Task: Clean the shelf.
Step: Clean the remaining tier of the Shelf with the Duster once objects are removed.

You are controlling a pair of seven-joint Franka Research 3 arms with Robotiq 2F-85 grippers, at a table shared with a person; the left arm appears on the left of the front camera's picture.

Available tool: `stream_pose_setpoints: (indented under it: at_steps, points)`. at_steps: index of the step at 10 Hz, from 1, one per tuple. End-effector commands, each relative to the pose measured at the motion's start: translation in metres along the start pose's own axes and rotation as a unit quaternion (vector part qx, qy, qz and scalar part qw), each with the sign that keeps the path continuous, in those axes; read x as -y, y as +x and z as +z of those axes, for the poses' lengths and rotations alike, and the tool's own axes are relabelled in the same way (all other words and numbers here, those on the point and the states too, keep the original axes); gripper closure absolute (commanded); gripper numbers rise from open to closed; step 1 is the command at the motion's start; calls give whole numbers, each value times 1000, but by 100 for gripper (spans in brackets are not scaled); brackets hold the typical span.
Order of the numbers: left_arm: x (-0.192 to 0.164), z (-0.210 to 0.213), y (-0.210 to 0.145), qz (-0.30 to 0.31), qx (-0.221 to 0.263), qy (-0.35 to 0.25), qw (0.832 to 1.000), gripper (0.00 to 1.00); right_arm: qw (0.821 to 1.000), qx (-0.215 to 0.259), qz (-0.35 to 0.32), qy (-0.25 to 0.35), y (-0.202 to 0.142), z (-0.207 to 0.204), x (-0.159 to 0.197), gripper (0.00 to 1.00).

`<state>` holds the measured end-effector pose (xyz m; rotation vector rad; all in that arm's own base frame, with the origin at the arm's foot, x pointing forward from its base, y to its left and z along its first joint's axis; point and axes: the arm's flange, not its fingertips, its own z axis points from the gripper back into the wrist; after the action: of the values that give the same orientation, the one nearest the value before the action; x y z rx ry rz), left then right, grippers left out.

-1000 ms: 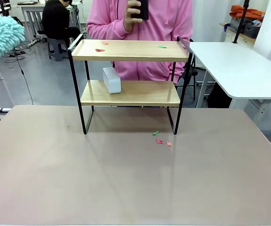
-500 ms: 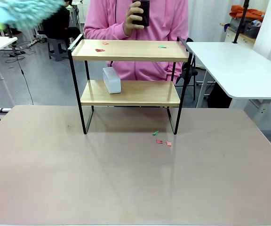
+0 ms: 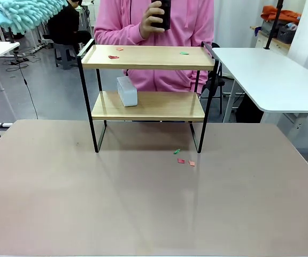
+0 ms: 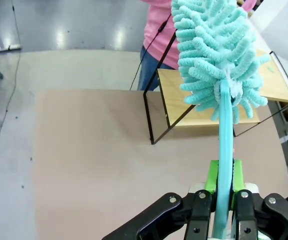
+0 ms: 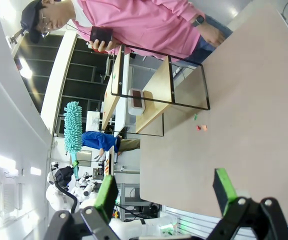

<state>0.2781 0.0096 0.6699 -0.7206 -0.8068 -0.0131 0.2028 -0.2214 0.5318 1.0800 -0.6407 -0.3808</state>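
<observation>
At ten o'clock in the front view I see the teal duster [image 3: 20,13] held high; my left gripper [image 4: 226,175] is clamped on its handle. The shelf [image 3: 164,106] stands at twelve o'clock on the table [image 3: 143,203]. It has paper scraps [image 3: 113,57] on its top board and a white box [image 3: 126,91] at the left end of the lower board. My right gripper [image 5: 165,190] hangs spread wide.

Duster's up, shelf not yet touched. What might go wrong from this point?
The duster in the left gripper may sweep the paper scraps off the shelf onto the table, joining the fallen scraps. A wide stroke might brush the person's hand just behind the top board. The white box on the lower board could get knocked.
</observation>
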Motion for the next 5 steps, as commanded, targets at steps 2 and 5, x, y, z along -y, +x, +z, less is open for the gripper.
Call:
stream_pose_setpoints:
  at_steps: [2,5]
  points:
    - [27,-33,-6,-10,26,39,999,88,1000,5,13,9,2,-1,-1,0]
    - [60,-74,-14,-16,-24,88,996,88,1000,5,13,9,2,-1,-1,0]
